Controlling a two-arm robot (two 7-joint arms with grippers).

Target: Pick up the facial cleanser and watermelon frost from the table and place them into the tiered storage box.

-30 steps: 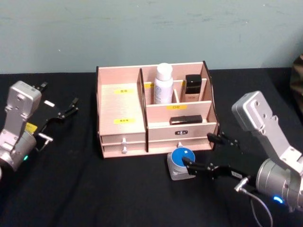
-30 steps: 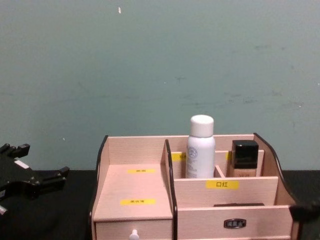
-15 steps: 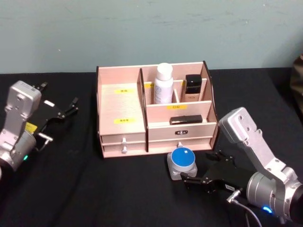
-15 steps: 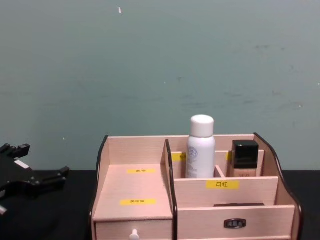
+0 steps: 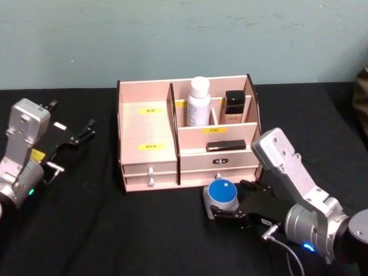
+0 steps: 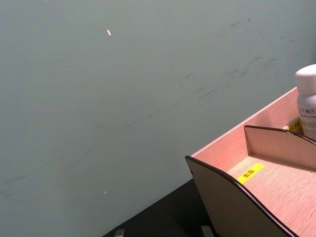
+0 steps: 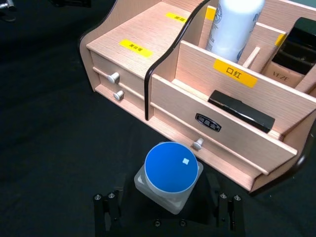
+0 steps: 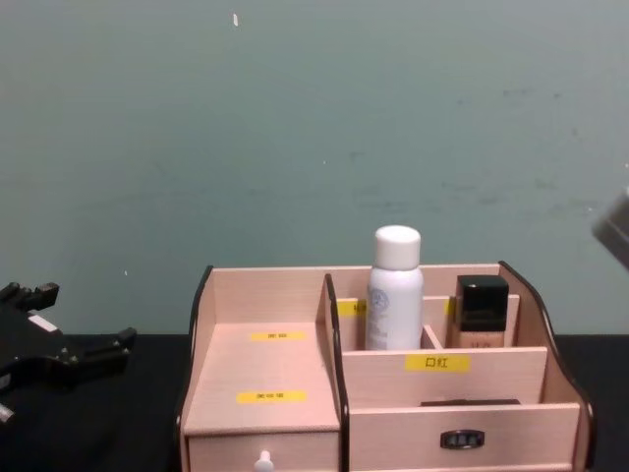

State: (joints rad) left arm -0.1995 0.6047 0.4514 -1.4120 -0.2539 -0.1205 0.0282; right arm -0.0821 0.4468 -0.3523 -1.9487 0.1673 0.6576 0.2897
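Light-wood tiered storage box (image 5: 144, 127) holds white bottle (image 5: 199, 103), black-capped bottle (image 5: 234, 106).

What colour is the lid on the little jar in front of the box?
Bright blue lid; clearest in the right wrist view.

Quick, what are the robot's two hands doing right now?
Left gripper: open, holding nothing.
Right gripper: open around the blue-lidded jar, not gripping.

A scuffed teal wall (image 8: 314, 118) backs the black table (image 5: 86, 230)
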